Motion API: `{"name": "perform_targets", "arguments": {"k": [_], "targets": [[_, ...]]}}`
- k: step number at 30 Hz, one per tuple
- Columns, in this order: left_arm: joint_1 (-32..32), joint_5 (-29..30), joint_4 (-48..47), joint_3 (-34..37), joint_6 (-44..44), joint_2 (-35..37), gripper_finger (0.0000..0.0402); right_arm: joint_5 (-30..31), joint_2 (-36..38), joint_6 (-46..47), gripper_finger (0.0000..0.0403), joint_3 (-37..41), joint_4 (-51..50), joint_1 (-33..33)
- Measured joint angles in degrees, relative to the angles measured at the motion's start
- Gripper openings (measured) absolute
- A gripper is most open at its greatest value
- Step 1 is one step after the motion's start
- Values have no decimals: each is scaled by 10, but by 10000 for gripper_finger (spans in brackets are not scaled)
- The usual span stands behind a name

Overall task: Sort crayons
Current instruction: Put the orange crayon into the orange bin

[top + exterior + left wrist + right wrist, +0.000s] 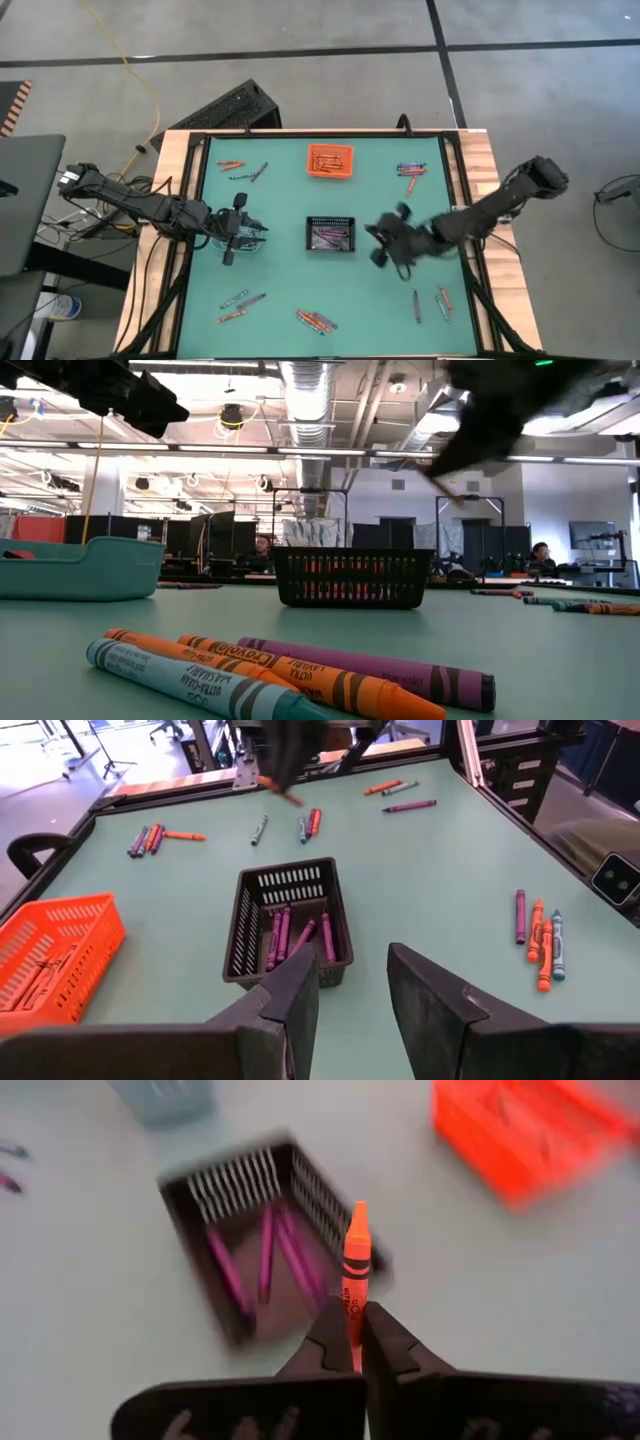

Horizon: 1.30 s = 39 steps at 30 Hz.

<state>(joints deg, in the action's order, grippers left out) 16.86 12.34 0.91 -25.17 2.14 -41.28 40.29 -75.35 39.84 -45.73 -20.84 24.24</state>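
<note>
My right gripper [384, 244] hangs above the table just right of the black bin [332, 235], shut on an orange crayon [355, 1265]. The black bin holds several purple crayons [265, 1260]. An orange bin [330, 160] with orange crayons stands farther back. My left gripper [350, 990] waits open at the table's left, over the clear bin [250, 238]. Loose crayons lie flat on the green mat in small groups at the far left [232, 163], the far right [410, 170], the near left [240, 300], the near middle [315, 320] and the near right [440, 300]. My right gripper pinches the orange crayon by its back end [351, 1318] between the two fingers. The crayon lies along the fingers and sticks out past them, its tip [358, 1210] pointing toward the black bin. The fingers slant down from the table's right. The crayon is lifted clear.
The raised black frame [478, 200] borders the mat. In the low view, four crayons [300, 675] lie close to the near edge, in front of the black bin [352, 577] and the clear bin [80, 568]. Bare mat lies between the bins.
</note>
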Motion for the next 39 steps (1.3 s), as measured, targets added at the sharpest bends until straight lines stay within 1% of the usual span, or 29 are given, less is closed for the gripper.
{"name": "perform_targets", "arguments": {"k": [2,5,8,11,15,18,22,25,29,35,39], "targets": [[0,0,1,0,0,0,111,-45,-5,-135,2,0,90,-64],[0,0,1,0,-3,0,111,-148,-21,-302,2,-1,214,-164],[0,-5,-2,0,-12,0,111,-233,-43,-428,1,-1,308,-251],[0,-16,-3,0,-13,0,111,-291,-70,-513,1,-11,337,-321],[0,-16,-10,0,-2,0,111,-335,-126,-550,1,-49,334,-391],[0,-16,-15,0,5,0,111,-336,-174,-576,3,-93,305,-425],[0,-24,-16,0,2,0,111,-329,-222,-579,10,-167,217,-456],[1,-36,-16,0,4,0,111,-328,-251,-580,16,-215,140,-467],[1,-35,-15,0,13,0,111,-328,-283,-579,24,-266,74,-474],[1,-38,-13,0,9,0,111,-325,-311,-579,40,-313,10,-481],[1,-29,-7,0,5,4,111,-288,-308,-578,57,-320,3,-481]]}}
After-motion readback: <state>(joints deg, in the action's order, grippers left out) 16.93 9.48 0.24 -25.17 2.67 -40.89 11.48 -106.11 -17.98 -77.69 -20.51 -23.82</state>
